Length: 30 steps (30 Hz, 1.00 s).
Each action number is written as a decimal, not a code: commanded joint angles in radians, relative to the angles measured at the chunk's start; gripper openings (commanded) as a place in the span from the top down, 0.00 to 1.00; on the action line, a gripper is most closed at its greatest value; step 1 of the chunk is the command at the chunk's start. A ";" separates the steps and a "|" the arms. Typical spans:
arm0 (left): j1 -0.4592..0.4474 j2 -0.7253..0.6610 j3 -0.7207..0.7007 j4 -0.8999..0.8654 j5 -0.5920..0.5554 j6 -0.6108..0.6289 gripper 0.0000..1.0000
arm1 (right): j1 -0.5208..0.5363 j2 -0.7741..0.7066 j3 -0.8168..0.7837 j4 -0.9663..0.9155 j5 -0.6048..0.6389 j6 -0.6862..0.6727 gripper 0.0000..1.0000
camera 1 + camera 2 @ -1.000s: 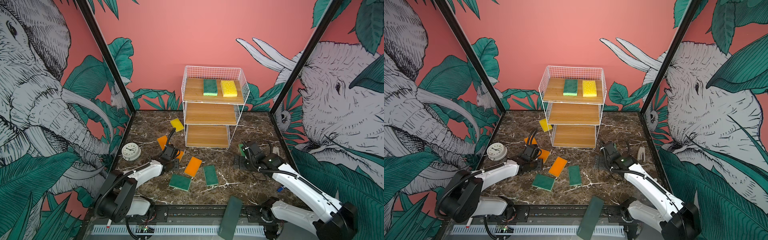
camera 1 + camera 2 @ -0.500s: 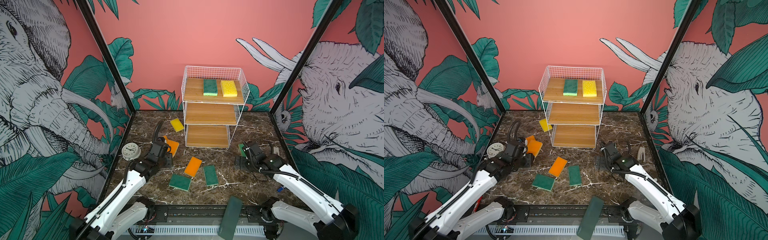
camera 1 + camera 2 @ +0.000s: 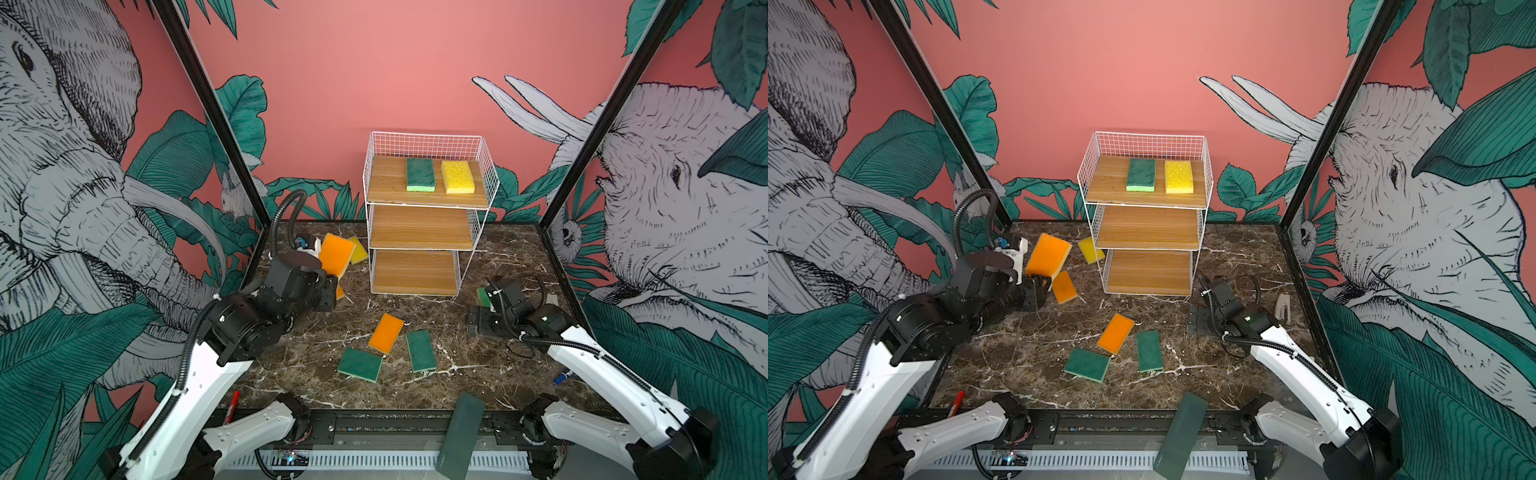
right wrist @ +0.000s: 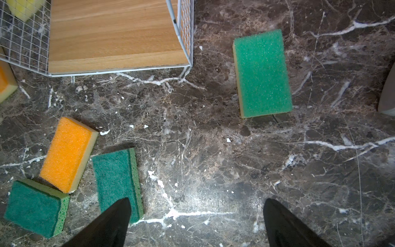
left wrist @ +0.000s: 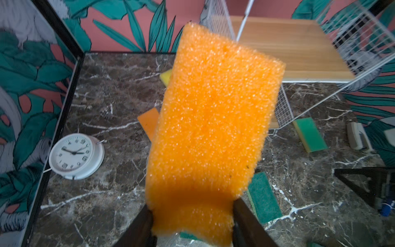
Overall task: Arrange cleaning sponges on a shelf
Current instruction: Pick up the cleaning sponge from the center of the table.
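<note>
We see the left end effector [image 5: 192, 213] pinching an orange sponge [image 5: 213, 119] by one short end, held above the counter [image 3: 316, 374] near its left edge. The sponge's long axis points up toward the shelf [image 3: 419, 226], which stands at the rear edge, ahead and to the right. The right end effector [image 4: 196, 203], spread and empty, hovers by a green sponge [image 4: 263, 72].

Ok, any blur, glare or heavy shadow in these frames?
Left wrist view: the orange sponge is sharp, but its gripped end lies in shadow, and the shelf behind it looks soft. Right wrist view: sharp, with a glare patch on the marble tabletop. Both top views: evenly lit, soft shadows, no blur.
</note>
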 commanded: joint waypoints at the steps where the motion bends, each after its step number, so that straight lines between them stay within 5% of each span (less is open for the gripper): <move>1: -0.061 0.115 0.148 -0.049 -0.097 0.041 0.48 | -0.006 0.005 0.015 0.017 0.007 -0.008 0.01; 6: -0.118 0.287 0.382 0.017 -0.115 0.105 0.48 | -0.005 0.003 -0.001 0.041 -0.010 -0.006 0.01; 20: -0.127 0.584 0.763 0.286 -0.040 0.083 0.49 | -0.006 -0.029 -0.026 0.071 -0.058 -0.017 0.01; 30: -0.127 0.705 0.827 0.403 -0.165 0.055 0.48 | -0.006 -0.049 -0.065 0.119 -0.093 -0.008 0.01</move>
